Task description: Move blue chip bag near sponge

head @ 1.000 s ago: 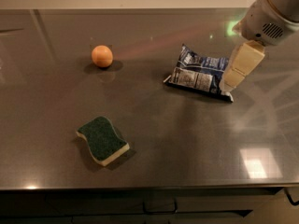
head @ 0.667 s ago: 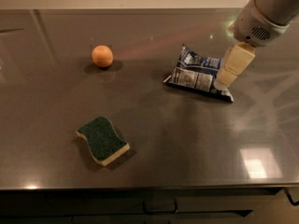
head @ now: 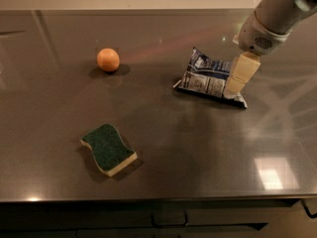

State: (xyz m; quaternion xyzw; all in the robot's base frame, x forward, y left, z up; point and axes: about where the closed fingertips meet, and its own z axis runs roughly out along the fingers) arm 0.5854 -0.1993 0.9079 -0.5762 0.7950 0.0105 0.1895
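Observation:
The blue chip bag (head: 205, 78) lies on the dark table (head: 198, 157), right of centre, a crinkled navy foil bag with white panels. The sponge (head: 108, 148) lies at the front left, dark green top on pale yellow foam. My gripper (head: 237, 83) hangs from the arm at the upper right, its pale fingers (head: 241, 73) over the bag's right end. The bag rests on the table, well apart from the sponge.
An orange ball (head: 108, 60) sits at the back left of the table. The table's front edge runs along the bottom, with dark drawers below. A bright light reflection lies at the front right.
The gripper has moved left and slightly down, from the bag's right edge to over its right end. The bag, sponge and ball have not moved.

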